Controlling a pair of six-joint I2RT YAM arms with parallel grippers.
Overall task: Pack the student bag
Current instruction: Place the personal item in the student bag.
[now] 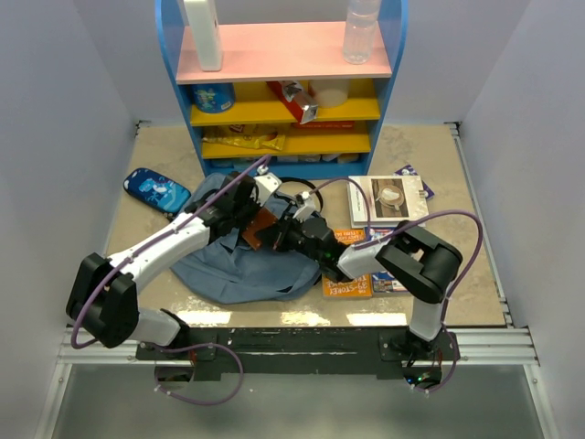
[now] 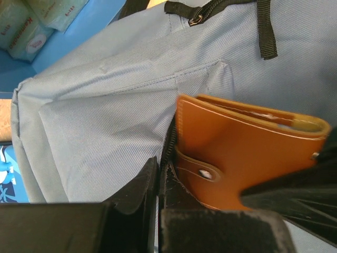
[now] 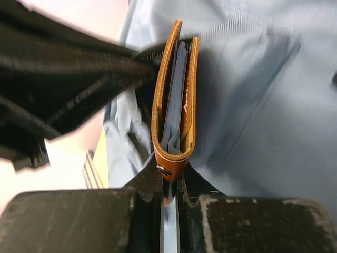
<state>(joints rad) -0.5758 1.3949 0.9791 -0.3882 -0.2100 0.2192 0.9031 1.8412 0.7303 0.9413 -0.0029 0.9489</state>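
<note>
The slate-blue student bag lies crumpled on the table in front of the shelf. My left gripper is shut on the bag's fabric at the zipper edge of a pocket, holding the opening. My right gripper is shut on a brown leather wallet with a snap tab. The wallet stands at the pocket mouth, still outside, against the bag. In the right wrist view the wallet is edge-on between my fingers, with the bag behind it.
A blue, pink and yellow shelf unit stands at the back with bottles and snacks. A small bright-blue pouch lies left of the bag. Books and an orange booklet lie to the right.
</note>
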